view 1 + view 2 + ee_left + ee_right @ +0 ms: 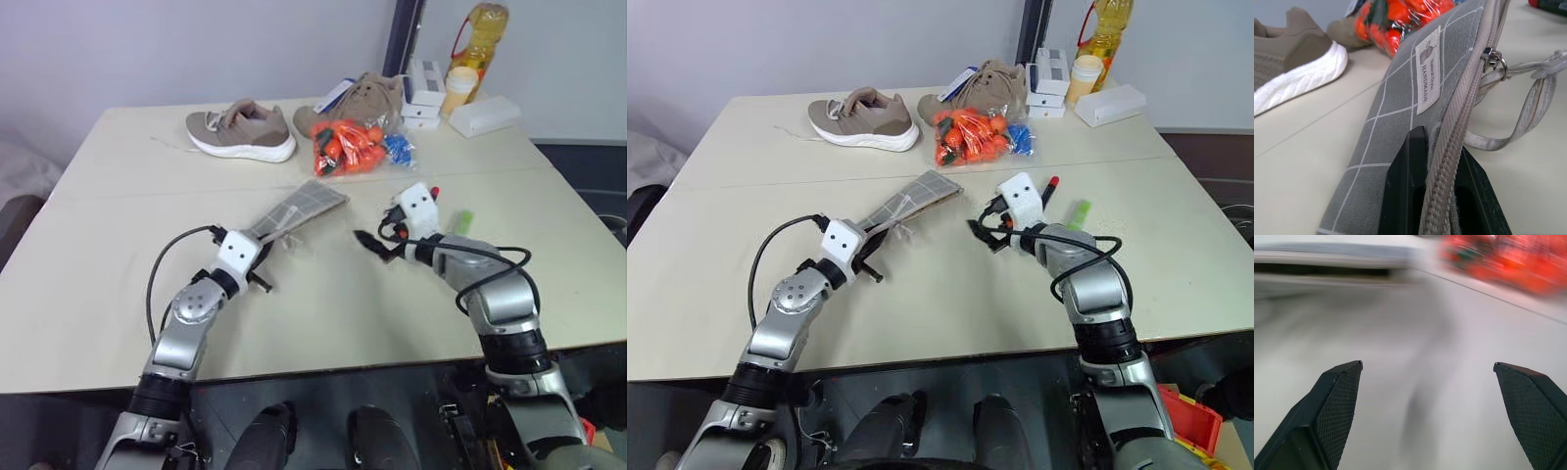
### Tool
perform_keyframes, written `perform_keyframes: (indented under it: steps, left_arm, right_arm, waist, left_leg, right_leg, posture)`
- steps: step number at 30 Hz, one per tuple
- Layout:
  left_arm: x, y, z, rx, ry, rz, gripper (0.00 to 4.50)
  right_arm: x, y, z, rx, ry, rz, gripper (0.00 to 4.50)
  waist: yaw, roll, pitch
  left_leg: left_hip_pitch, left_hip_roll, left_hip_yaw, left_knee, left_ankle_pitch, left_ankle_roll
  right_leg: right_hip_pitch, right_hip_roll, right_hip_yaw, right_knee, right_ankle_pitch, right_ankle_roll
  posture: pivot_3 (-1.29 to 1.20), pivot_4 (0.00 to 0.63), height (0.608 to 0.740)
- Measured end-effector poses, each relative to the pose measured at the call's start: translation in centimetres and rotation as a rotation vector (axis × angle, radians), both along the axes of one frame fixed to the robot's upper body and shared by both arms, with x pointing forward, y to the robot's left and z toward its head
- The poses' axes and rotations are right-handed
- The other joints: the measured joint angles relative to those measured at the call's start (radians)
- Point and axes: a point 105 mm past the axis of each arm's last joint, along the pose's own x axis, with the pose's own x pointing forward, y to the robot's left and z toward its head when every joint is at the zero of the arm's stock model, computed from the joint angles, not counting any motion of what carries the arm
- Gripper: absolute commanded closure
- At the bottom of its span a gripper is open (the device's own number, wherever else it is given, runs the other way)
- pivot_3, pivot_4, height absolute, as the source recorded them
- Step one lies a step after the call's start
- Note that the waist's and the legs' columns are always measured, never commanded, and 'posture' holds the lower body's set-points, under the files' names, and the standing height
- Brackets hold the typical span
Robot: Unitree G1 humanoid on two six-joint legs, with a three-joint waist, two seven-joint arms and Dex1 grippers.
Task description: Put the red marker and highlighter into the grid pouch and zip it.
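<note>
Beige tabletop (pixel 323 313) under me: my left gripper (pixel 1442 161) pinches the grid pouch (pixel 299 208) at its zipper edge. My right gripper (pixel 1427 382) gapes empty, half hiding the red marker (pixel 1051 186); the highlighter (pixel 1080 212) lies beside.

Head cameras overlook table (pixel 323 323); wrist cameras sit close.

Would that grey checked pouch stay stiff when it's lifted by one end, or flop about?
Fairly stiff, though the grid pouch is thin fabric. Held at one end by the left gripper, its far end sticks out above the table. It looks light; its cord loop dangles.
</note>
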Motion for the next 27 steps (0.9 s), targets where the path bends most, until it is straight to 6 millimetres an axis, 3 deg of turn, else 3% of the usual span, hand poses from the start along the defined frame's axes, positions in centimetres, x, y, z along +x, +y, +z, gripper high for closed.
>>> perform_keyframes:
  steps: [7,14,17,23,27]
  left_arm:
    - [0.1,-0.4,-0.4,-0.014,0.024,0.011,4.50]
    - [0.1,-0.7,-0.4,-0.019,0.025,0.012,4.50]
    - [0.1,-0.7,-0.4,-0.021,0.025,0.011,4.50]
    - [0.1,-0.9,-0.4,-0.026,0.025,0.010,4.50]
    - [0.1,-0.8,-0.3,-0.027,0.024,0.011,4.50]
  right_arm:
    - [3.0,-4.6,-1.7,-0.026,0.008,-0.356,0.05]
    - [4.1,-7.3,-2.9,0.037,0.043,-0.540,0.05]
    - [4.2,-6.9,-3.5,0.096,0.062,-0.543,1.20]
    - [4.3,-6.2,-3.6,0.130,0.068,-0.534,4.11]
    - [3.9,-5.7,-2.6,0.010,-0.008,-0.428,4.11]
  waist:
    - [0.002,0.000,0.000]
    - [0.000,0.000,0.000]
    - [-0.002,0.000,0.000]
    - [0.000,0.000,0.000]
    - [0.000,0.001,0.000]
  left_leg:
    - [0.000,-0.001,0.001,0.000,0.000,0.000]
    - [0.000,0.000,0.001,0.000,0.000,0.000]
    - [0.000,0.000,0.001,0.000,0.000,0.000]
    - [0.000,-0.001,0.001,0.000,0.000,0.000]
    - [0.000,-0.001,0.001,0.000,0.000,0.000]
  right_leg:
    - [0.000,0.000,0.000,0.000,0.000,0.000]
    - [0.000,0.001,0.000,0.000,0.000,0.000]
    - [0.000,0.001,0.000,0.000,0.000,0.000]
    - [0.000,0.001,0.000,0.000,0.000,0.000]
    - [0.000,0.001,0.000,0.000,0.000,0.000]
  posture:
    - [0.00,0.150,0.740]
    - [0.00,0.150,0.740]
    - [0.00,0.150,0.740]
    - [0.00,0.150,0.740]
    - [0.00,0.150,0.740]
